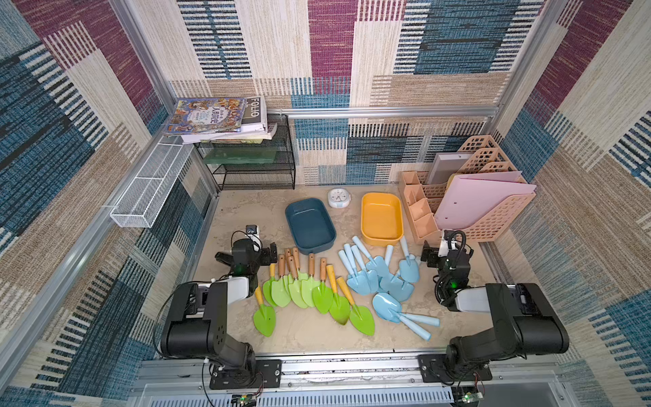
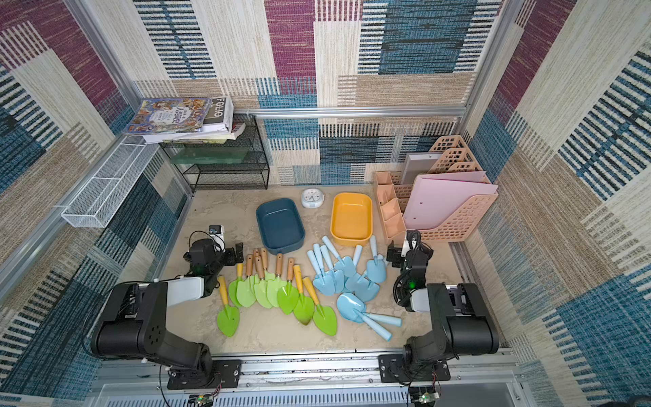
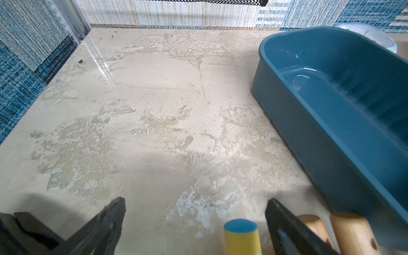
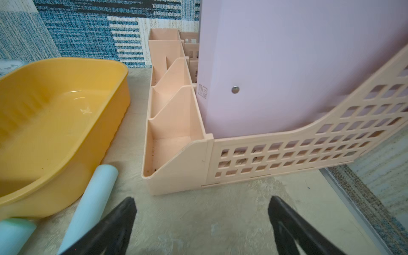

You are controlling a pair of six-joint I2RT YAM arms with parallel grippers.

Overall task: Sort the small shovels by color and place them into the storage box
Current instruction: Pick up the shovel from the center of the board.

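Left wrist: found yellow handle [image 3: 241, 234] end-on between wide-spread left gripper [image 3: 196, 203] jaws, blade [image 1: 265, 319] lying behind; right gripper [image 4: 202, 198] wide too.

Top views overhead, sharing whole table [image 1: 306, 338]; wrist views low, forward-facing.

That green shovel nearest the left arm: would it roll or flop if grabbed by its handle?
Probably stiff: the green shovel looks moulded, its blade holding a dished shape. Its round handle might twist in a grip. Unlikely to roll: the wide blade lies flat on the table.
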